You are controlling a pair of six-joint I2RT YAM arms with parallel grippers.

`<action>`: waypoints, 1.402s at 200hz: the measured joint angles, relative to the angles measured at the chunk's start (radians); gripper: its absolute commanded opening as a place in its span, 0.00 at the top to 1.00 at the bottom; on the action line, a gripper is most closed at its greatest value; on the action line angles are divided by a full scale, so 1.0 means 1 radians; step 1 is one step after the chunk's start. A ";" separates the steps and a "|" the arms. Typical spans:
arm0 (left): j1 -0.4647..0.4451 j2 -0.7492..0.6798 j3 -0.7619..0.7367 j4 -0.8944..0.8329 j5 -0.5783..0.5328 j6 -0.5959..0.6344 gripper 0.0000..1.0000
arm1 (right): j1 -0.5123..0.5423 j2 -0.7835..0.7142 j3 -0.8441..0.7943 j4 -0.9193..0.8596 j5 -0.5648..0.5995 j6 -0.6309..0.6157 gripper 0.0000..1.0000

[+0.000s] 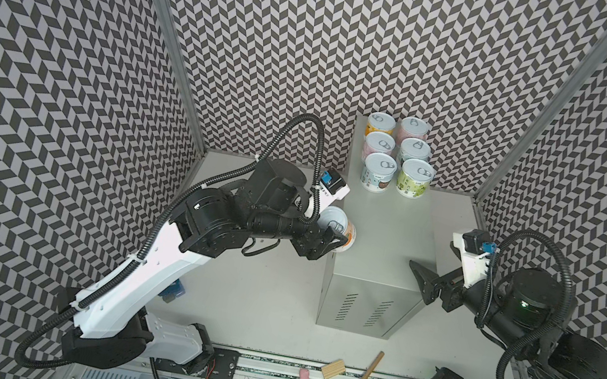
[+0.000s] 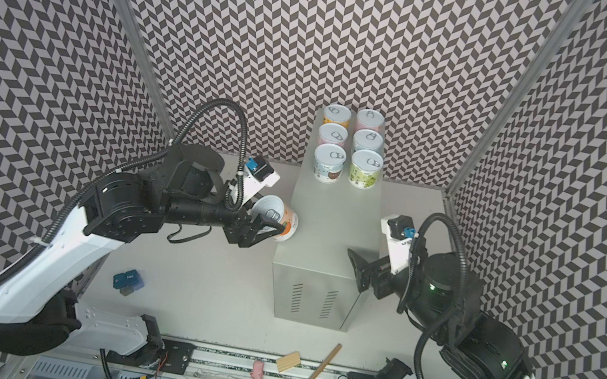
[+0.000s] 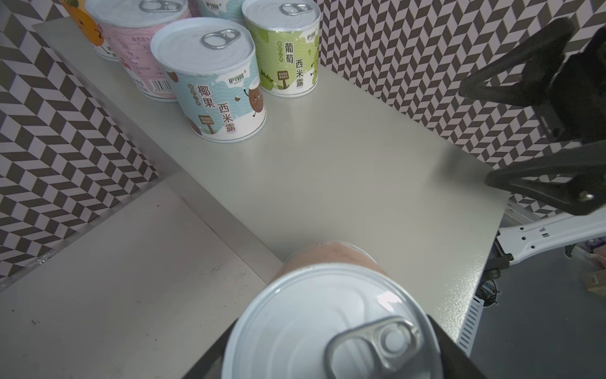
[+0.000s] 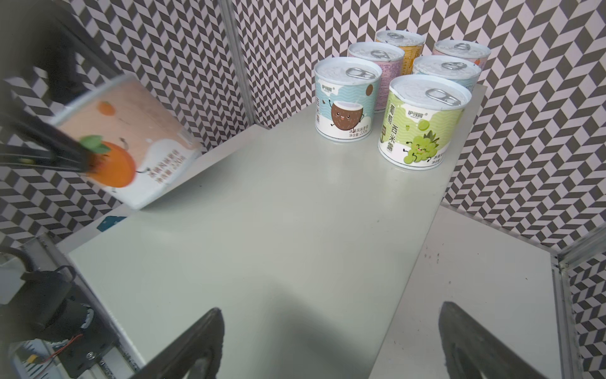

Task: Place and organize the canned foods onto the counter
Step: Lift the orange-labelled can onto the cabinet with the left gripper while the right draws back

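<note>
Counter (image 1: 383, 230) holds six cans (image 1: 377, 172); seventh (image 1: 333, 219), seemingly tilted, in left pincer (image 1: 336, 235)

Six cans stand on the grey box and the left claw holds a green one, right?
Not quite: the left gripper holds the orange can, as the right wrist view shows. The other six cans do stand on the grey box.

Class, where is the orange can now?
In both top views the left end effector holds the orange can tilted at the left edge of the counter.
</note>
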 measured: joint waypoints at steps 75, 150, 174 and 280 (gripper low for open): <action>-0.050 0.123 0.122 0.002 -0.049 0.011 0.36 | -0.001 -0.005 -0.019 0.022 -0.057 -0.019 0.01; -0.067 0.231 0.177 0.058 -0.074 0.042 0.31 | -0.001 -0.025 -0.034 0.042 -0.048 -0.017 0.01; -0.068 0.261 0.196 0.080 -0.072 0.053 0.31 | -0.001 -0.026 -0.041 0.045 -0.031 -0.010 0.01; -0.069 0.273 0.169 0.185 -0.081 0.055 0.00 | -0.001 -0.040 -0.048 0.105 0.034 0.010 0.01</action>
